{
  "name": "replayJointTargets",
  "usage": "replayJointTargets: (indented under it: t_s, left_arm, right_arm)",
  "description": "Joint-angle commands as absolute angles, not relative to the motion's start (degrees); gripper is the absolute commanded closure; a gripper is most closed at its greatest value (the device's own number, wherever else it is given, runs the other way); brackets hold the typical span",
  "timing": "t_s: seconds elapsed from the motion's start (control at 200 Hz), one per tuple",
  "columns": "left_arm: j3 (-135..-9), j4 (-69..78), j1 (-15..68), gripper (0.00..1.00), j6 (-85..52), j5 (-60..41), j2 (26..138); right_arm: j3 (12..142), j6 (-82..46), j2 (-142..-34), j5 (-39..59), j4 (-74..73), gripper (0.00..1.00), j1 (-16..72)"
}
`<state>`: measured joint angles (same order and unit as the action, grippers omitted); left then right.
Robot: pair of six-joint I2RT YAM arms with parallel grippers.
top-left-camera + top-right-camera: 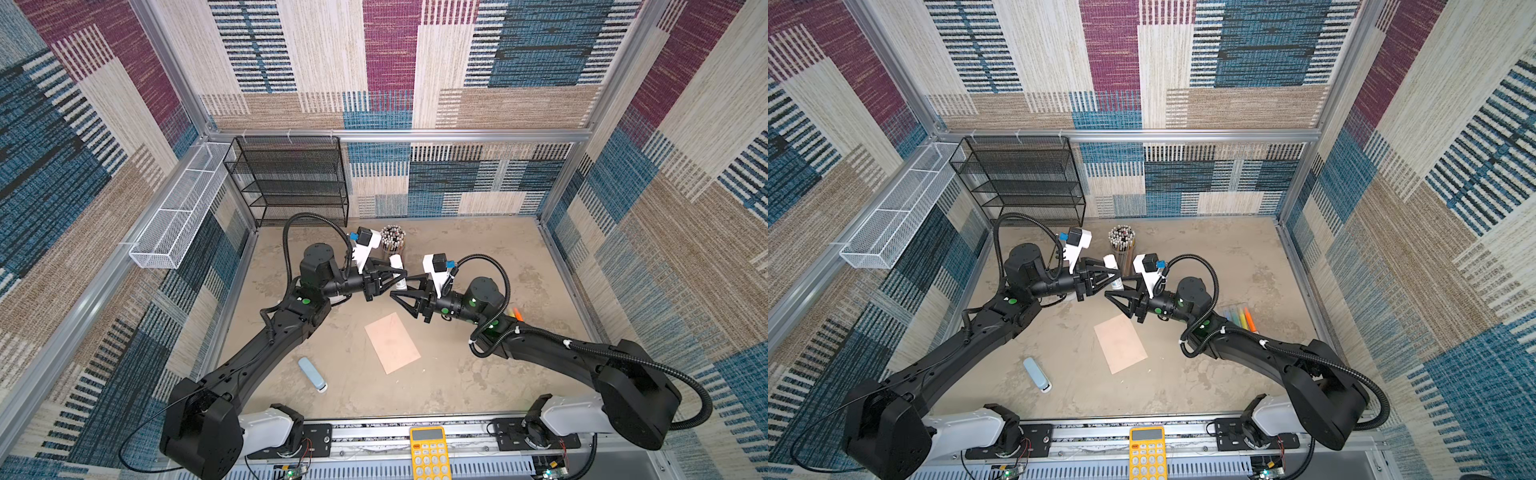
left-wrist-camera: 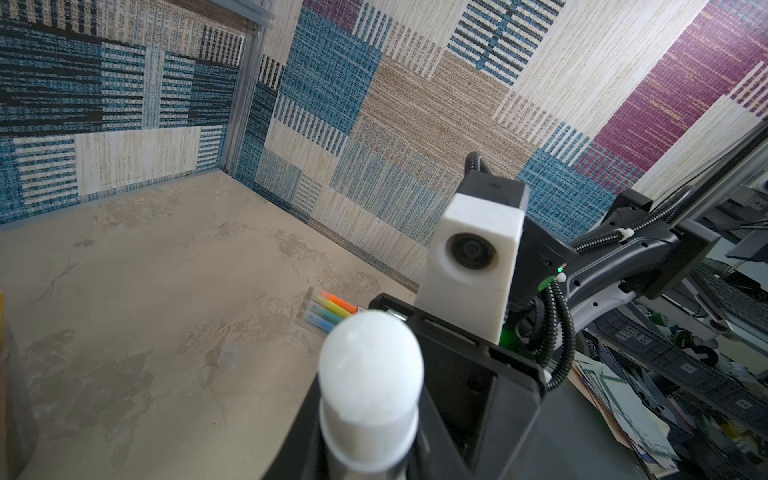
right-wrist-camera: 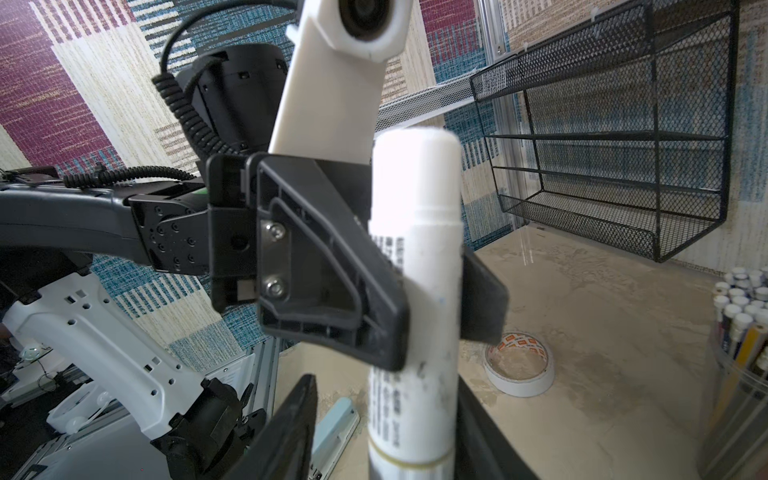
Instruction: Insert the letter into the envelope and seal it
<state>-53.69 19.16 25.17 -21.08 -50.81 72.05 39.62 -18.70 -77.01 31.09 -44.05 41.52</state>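
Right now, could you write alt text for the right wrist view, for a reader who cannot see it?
The left gripper clamps a white glue stick close to the camera; the right gripper, open, flanks its lower part. Behind, a tape roll lies on the table.

The envelope (image 1: 392, 343) (pale peach, plain) lies flat and askew on the table (image 1: 457, 382).

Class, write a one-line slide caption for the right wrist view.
Left gripper clamps a white cylindrical glue stick over the beige tabletop, black wire-mesh rack in the background.
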Motion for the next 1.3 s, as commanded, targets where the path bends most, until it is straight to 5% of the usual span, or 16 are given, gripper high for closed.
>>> replayJointTargets:
  t_s: [0.0,0.341,0.957,1.297]
  left_arm:
    - [-54.49,19.16,25.06,0.94,-20.55,-48.24,71.43]
    - [-54.07,17.66,25.12,0.94,-19.50,-50.22,70.24]
    - [-52.57,16.08,25.25,0.95,-18.60,-51.98,68.03]
    - [-51.88,15.82,25.74,0.95,-17.41,-50.41,67.72]
  right_arm:
    - [39.20,-14.57,-75.54,32.33,-40.31,0.38,41.55]
    - [38.97,-8.00,-72.74,33.26,-34.91,0.39,40.06]
    - [43.04,-7.37,-76.18,43.14,-33.64,0.61,38.77]
    - [44.20,-9.84,-76.93,44.63,-34.36,0.65,38.81]
